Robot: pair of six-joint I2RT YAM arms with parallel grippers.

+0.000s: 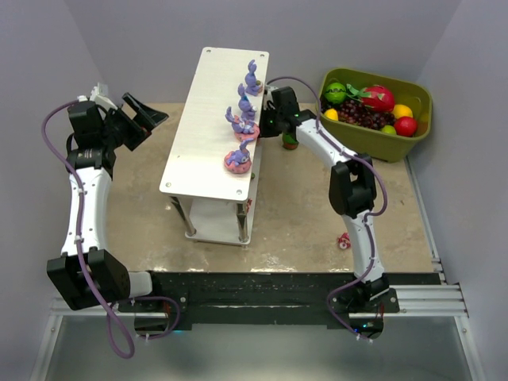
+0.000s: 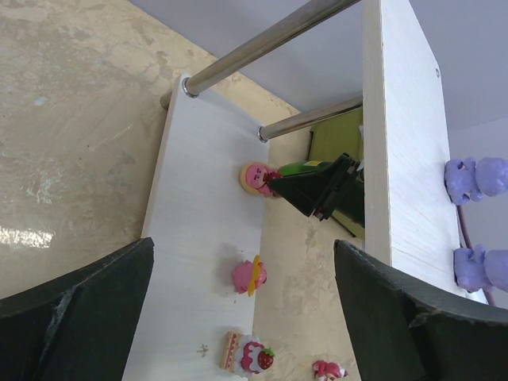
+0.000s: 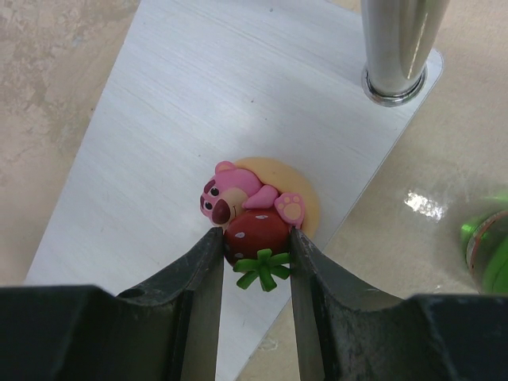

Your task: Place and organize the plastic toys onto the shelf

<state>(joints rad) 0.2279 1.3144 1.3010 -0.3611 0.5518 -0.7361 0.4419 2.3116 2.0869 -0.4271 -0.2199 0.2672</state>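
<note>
**Bear toy gripped at the lower tier, left arm kept clear**

At the far left, the left gripper (image 1: 141, 119) is held fully spread with nothing between its fingers. It is parked well apart from the shelf (image 1: 208, 119), probably so that the other arm's working space is not crowded.

On the top board, the purple bunnies (image 1: 244, 101) are lined up along the right-hand edge. That leaves the rest of the board bare, which suggests a row is being kept rather than a scatter.

The lower tier (image 2: 198, 198) is seen from the left wrist. Smaller pink pieces (image 2: 248, 275) are spaced along its edge there in the same manner.

Further right, the right gripper (image 3: 254, 238) is reached in under the top board. It is partly closed on the strawberry of a pink bear toy (image 3: 238, 194), with both fingers pressed to its sides. The toy's yellow base appears to be set on the lower tier, close to the edge and near a metal leg (image 3: 397, 40). The low reach is needed because the tier is roofed by the board.

One loose toy (image 1: 344, 240) is left on the table (image 1: 294, 230). The olive-green bin (image 1: 373, 135) is left untouched.
</note>
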